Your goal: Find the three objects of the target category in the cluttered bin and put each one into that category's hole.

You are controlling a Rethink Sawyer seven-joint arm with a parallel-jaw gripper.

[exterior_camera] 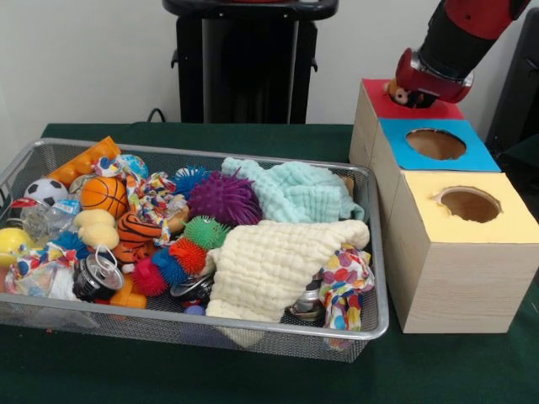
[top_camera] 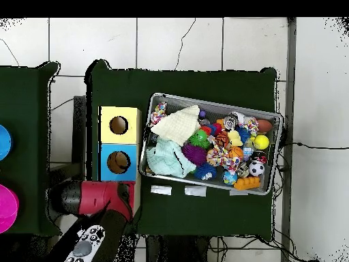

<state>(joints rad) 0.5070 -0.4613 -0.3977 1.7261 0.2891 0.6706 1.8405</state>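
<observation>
My gripper (exterior_camera: 413, 93) hangs over the red-topped box (exterior_camera: 377, 103) and is shut on a tan-orange bear-like plush (exterior_camera: 399, 94), right where the red hole lies; the hole itself is hidden under them. In the overhead view my red arm (top_camera: 95, 196) covers that box. The silver wire-mesh bin (exterior_camera: 253, 331) is full of toys. An orange black-striped tiger plush (exterior_camera: 137, 229) and a pale yellow plush (exterior_camera: 97, 227) lie in its left part. In the overhead view the bin (top_camera: 218, 104) shows the tiger (top_camera: 221, 140) and the pale yellow plush (top_camera: 235, 138) among the clutter.
The blue-surrounded hole (exterior_camera: 435, 144) and the yellow-surrounded hole (exterior_camera: 470, 204) stand in a row beside the red box. In the bin lie a cream cloth (exterior_camera: 269, 261), a mint cloth (exterior_camera: 290, 192), a purple spiky ball (exterior_camera: 223, 198) and an orange basketball (exterior_camera: 104, 195).
</observation>
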